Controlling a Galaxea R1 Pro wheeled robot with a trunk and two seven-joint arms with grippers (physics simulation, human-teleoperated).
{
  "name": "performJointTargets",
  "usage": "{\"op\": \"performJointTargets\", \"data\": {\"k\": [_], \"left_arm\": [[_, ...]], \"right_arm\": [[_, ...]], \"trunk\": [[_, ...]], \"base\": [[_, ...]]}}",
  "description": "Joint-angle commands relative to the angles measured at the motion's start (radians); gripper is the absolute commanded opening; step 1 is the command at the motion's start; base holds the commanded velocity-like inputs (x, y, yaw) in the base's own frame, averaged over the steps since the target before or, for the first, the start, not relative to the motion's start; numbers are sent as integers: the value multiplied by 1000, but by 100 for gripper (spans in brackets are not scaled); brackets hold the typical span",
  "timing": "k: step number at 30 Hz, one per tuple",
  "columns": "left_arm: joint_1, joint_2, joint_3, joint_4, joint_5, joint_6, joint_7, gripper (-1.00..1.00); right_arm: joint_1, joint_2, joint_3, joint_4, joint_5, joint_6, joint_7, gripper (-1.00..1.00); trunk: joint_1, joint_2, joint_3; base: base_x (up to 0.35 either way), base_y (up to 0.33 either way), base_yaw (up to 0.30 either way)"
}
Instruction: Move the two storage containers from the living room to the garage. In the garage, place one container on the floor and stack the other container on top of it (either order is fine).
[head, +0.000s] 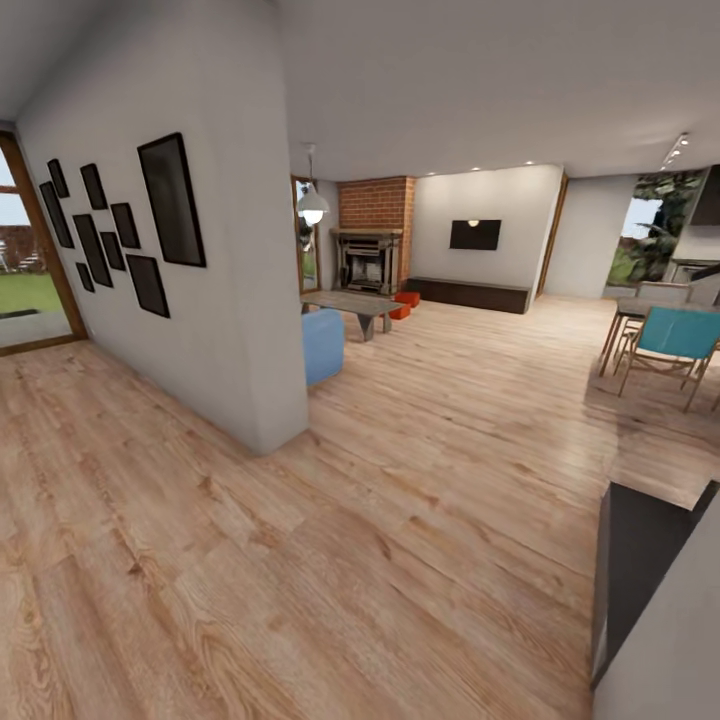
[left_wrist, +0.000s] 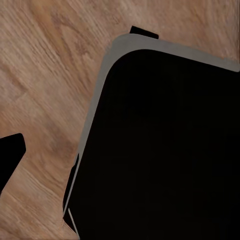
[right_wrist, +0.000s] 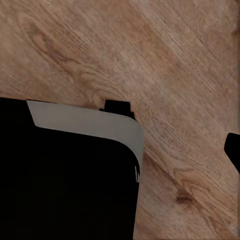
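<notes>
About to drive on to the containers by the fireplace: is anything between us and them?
The containers sit on the floor by the brick fireplace, partly behind the low table. The wood floor leading there looks open; the wall corner and blue sofa stand to the left of that path.

From my wrist cameras, my base (left_wrist: 165, 150) is a flat black slab with rounded corners and a light grey rim; a small black tab (right_wrist: 116, 106) juts from its edge.

Black picture frames (head: 172, 200) on a white wall, turquoise chair (head: 672, 345) opposite.
</notes>
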Motion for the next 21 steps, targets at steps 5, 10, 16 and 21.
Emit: {"op": "performJointTargets", "data": {"k": [5,10,16,21], "left_arm": [[0,0,-2,0,10,-1,1,100],[0,0,-2,0,10,-4,1,100],[0,0,-1,0,10,-6,1,100],[0,-1,-1,-1,9,-6,1,100]], "right_arm": [[-1,1,8,2,3,-5,-3,100],[-1,1,5,2,0,-9,-6,100],[-1,2,0,2,-5,-11,-9,100],[-1,-2,1,3,-7,-1,6,100]], "trunk": [[1,0,-1],[1,0,-1],[1,0,-1],[1,0,-1]], "base": [[322,0,0],[322,0,0],[322,0,0],[322,0,-4]]}}
